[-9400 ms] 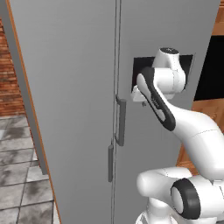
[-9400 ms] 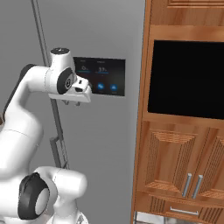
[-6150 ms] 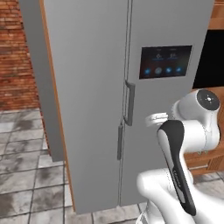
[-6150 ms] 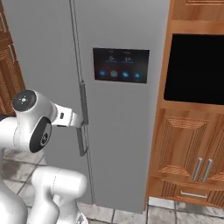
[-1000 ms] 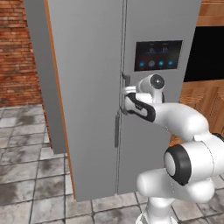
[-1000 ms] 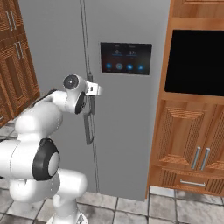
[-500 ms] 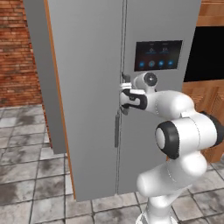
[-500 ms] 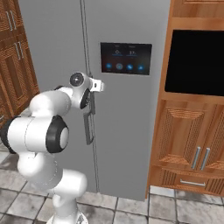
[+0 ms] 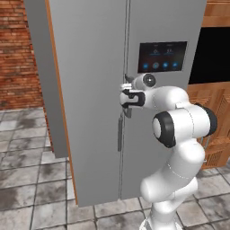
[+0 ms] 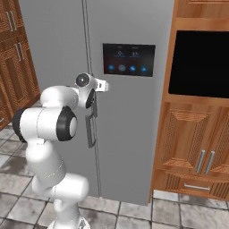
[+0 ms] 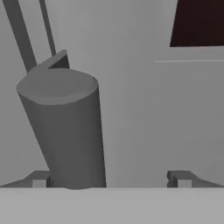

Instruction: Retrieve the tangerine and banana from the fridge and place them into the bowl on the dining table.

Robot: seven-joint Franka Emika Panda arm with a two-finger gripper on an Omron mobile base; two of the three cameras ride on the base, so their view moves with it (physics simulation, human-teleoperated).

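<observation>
The tall grey fridge (image 9: 85,81) (image 10: 129,143) stands with both doors closed, so the tangerine and banana are hidden behind them. My gripper (image 9: 127,99) (image 10: 92,103) (image 11: 110,180) is open at the top end of the right door's dark grey vertical handle (image 11: 65,127) (image 10: 91,129). In the hand view the handle sits between the fingers, close to the left fingertip (image 11: 39,180), with a wide gap to the right fingertip (image 11: 181,179). The bowl and dining table are out of view.
A dark dispenser panel (image 9: 161,57) (image 10: 129,59) sits on the right door beside my hand. Wooden cabinets with a black oven front (image 10: 201,62) flank the fridge on the right, a brick wall (image 9: 18,54) on the left. The floor is grey tile (image 9: 31,179).
The base drove earlier, shifting the whole view. Over the last second the arm has folded in closer to the fridge and the hand has settled at the top of the right door's handle.
</observation>
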